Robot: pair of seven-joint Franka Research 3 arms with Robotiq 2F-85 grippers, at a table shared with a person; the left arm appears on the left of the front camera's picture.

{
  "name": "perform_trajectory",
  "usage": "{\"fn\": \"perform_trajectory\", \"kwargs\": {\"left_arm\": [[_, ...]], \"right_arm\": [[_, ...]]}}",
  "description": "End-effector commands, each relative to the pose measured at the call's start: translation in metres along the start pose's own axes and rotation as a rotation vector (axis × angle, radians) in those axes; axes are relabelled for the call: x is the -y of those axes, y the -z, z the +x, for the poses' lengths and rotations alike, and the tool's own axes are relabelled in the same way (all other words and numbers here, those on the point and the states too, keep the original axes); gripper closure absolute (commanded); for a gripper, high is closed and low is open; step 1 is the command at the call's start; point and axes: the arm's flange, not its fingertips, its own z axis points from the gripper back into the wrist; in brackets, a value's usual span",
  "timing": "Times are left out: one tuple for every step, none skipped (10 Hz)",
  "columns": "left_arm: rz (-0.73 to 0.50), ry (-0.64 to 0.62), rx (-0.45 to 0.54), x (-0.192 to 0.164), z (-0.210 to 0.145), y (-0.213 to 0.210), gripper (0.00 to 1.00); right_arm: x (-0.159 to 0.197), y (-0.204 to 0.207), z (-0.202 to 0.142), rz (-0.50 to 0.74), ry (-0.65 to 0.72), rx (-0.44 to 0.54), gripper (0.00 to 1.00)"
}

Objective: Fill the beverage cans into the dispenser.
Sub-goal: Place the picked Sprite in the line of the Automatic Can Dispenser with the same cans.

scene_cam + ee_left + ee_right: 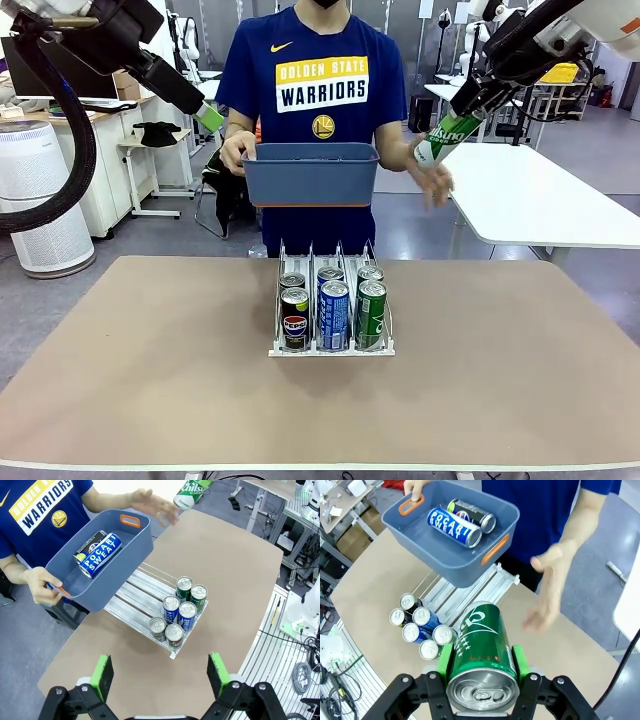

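Clenched between the green pads of the right claw [481,666], a slim green aluminium can [479,635] with a silver top is held high at the far right of the beige desk [130,380], top towards the wrist, beside the person's open hand [547,580]; the left claw [160,674] hangs released, holding nothing. The step in hand looks like carrying this can to the low silver three-lane dispenser [131,596] at mid-desk; best bring it over the bare rear of the green lane, point the claw straight down so the can stands upright, lower it between the dividers, and let go only once it is seated. Counted: six cans in the dispenser, two black [295,325], two blue [334,312], two green [371,312]; two more, one blue [454,527] and one black [472,514], lie in the blue-grey plastic tub [310,180] the person holds; nine in all.
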Motion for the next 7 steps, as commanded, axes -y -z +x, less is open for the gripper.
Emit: {"fn": "perform_trajectory", "kwargs": {"left_arm": [[0.005,-0.007,0.004,-0.001,-0.001,0.000,0.00],[0.005,-0.007,0.004,-0.001,-0.001,0.000,0.00],[0.005,-0.007,0.004,-0.001,-0.001,0.000,0.00],[0.005,-0.007,0.004,-0.001,-0.001,0.000,0.00],[0.005,-0.007,0.004,-0.001,-0.001,0.000,0.00],[0.005,-0.007,0.004,-0.001,-0.001,0.000,0.00],[0.005,-0.007,0.004,-0.001,-0.001,0.000,0.00]], "right_arm": [[-0.033,-0.015,-0.022,-0.088,0.091,-0.025,0.42],[-0.048,-0.014,-0.038,-0.121,0.121,-0.042,0.42],[-0.062,-0.015,-0.055,-0.111,0.130,-0.071,0.42],[-0.070,-0.014,-0.070,-0.093,0.137,-0.104,0.42],[-0.077,-0.002,-0.084,-0.083,0.121,-0.121,0.42],[-0.085,0.009,-0.102,-0.052,0.062,-0.115,0.42],[-0.086,0.022,-0.119,-0.016,0.031,-0.132,0.42]]}}
